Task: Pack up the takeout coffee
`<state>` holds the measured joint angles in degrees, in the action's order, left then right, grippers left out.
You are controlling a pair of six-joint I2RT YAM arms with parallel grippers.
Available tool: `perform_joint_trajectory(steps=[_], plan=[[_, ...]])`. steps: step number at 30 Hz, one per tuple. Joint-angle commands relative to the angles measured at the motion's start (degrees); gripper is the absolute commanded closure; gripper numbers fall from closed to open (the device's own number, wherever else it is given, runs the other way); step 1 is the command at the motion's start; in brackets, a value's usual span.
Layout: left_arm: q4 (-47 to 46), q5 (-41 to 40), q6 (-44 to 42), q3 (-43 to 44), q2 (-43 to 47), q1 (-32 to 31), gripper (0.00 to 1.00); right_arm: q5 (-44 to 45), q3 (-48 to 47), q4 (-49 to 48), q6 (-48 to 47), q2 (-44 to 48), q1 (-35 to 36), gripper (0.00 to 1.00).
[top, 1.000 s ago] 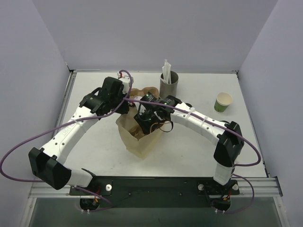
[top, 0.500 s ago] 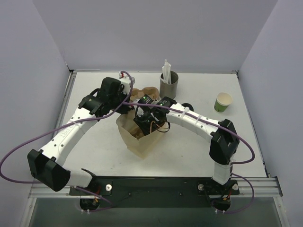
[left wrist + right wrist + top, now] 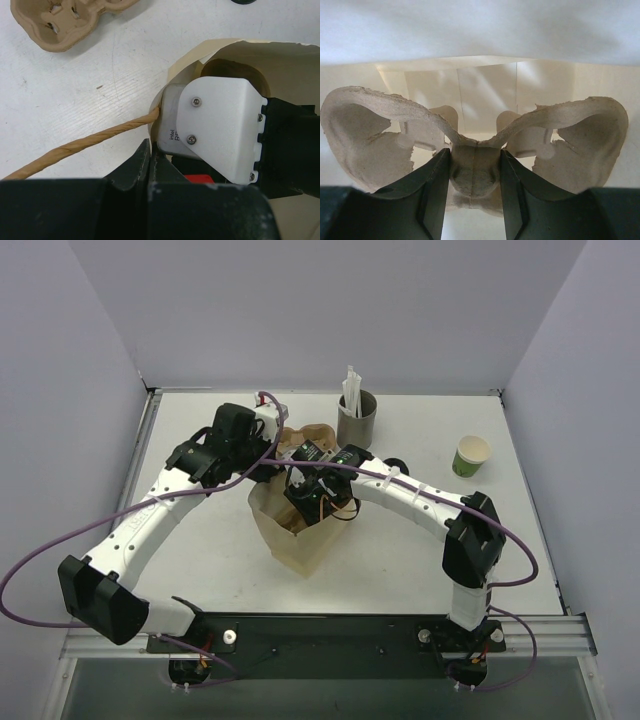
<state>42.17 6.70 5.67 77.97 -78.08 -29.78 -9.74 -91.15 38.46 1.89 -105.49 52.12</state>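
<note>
The takeout coffee cup (image 3: 470, 455), green with a pale rim and no lid on it, stands alone at the far right of the table. Its black lid (image 3: 398, 464) lies flat behind my right forearm. A brown paper bag (image 3: 292, 540) stands open at the centre. My left gripper (image 3: 270, 472) (image 3: 150, 146) is shut on the bag's rim, beside its twine handle (image 3: 75, 147). My right gripper (image 3: 305, 502) (image 3: 475, 157) reaches down inside the bag (image 3: 485, 85) and is shut on the middle post of a cardboard cup carrier (image 3: 370, 135).
A grey cylindrical cup with white straws (image 3: 356, 418) stands behind the bag. A second cardboard carrier (image 3: 308, 433) (image 3: 65, 20) lies on the table just behind the bag. My right wrist's white housing (image 3: 220, 125) fills the bag's mouth. Walls close three sides.
My right arm has pushed a little further left and down into the bag with the carrier, then held still. The left gripper has kept its hold on the rim.
</note>
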Motion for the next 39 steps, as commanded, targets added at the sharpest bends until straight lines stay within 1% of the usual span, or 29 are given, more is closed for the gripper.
perform_joint_trajectory(steps=[1, 4, 6, 7, 8, 10, 11, 14, 16, 19, 21, 22, 24, 25, 31, 39], plan=[[-5.52, 9.65, -1.45, 2.36, 0.92, -2.92, 1.00, 2.53, -0.51, 2.41, 1.36, -2.79, 0.44, 0.89], [-5.35, 9.74, -1.54, 2.44, 0.74, -3.00, 1.00, 2.88, -0.69, 2.41, 1.27, -2.70, 0.53, 0.89], [-5.26, 10.09, -1.54, 2.45, 0.48, -3.00, 1.00, 3.41, -0.95, 2.41, 1.27, -2.61, 0.53, 0.87], [-5.00, 10.26, -1.45, 2.45, 0.39, -3.00, 1.00, 3.58, -0.95, 2.41, 1.27, -2.53, 0.44, 0.85], [-5.00, 10.26, -1.54, 2.53, 0.30, -3.00, 1.00, 3.67, -1.13, 2.59, 1.27, -2.35, 0.53, 0.77], [-4.73, 10.52, -1.63, 2.71, 0.12, -3.00, 1.00, 4.37, -1.48, 2.50, 1.27, -2.09, 0.53, 0.69], [-4.64, 10.61, -1.63, 2.88, -0.05, -3.00, 1.00, 4.55, -1.57, 2.50, 1.27, -2.00, 0.44, 0.61], [-4.21, 10.79, -1.89, 3.15, -0.40, -3.00, 1.00, 5.34, -2.10, 2.50, 1.19, -1.47, 0.53, 0.53], [-4.12, 10.88, -1.89, 3.15, -0.49, -3.09, 1.00, 6.13, -2.53, 2.50, 1.19, -1.12, 0.44, 0.50], [-4.03, 10.97, -1.89, 3.15, -0.67, -3.18, 1.00, 6.92, -3.06, 2.67, 1.01, -0.77, 0.53, 0.43], [-3.94, 10.88, -1.89, 3.24, -0.75, -3.18, 1.00, 7.01, -3.24, 2.76, 0.92, -0.59, 0.62, 0.40], [-3.94, 10.88, -1.89, 3.24, -0.84, -3.09, 1.00, 7.36, -3.41, 2.85, 0.83, -0.42, 0.62, 0.37], [-3.77, 10.97, -1.98, 3.32, -1.02, -3.18, 1.00, 7.54, -3.85, 2.94, 0.75, -0.33, 0.62, 0.34], [-3.76, 11.05, -1.98, 3.41, -1.10, -3.27, 1.00, 7.54, -4.03, 2.94, 0.57, -0.24, 0.53, 0.31], [-3.24, 11.41, -2.25, 3.76, -1.54, -3.18, 1.00, 8.24, -5.70, 3.82, 0.22, 0.37, 0.62, 0.24], [-2.36, 9.48, -1.72, 3.59, -1.81, -3.27, 1.00, 8.16, -7.28, 4.26, 0.48, 2.04, 0.62, 0.20]])
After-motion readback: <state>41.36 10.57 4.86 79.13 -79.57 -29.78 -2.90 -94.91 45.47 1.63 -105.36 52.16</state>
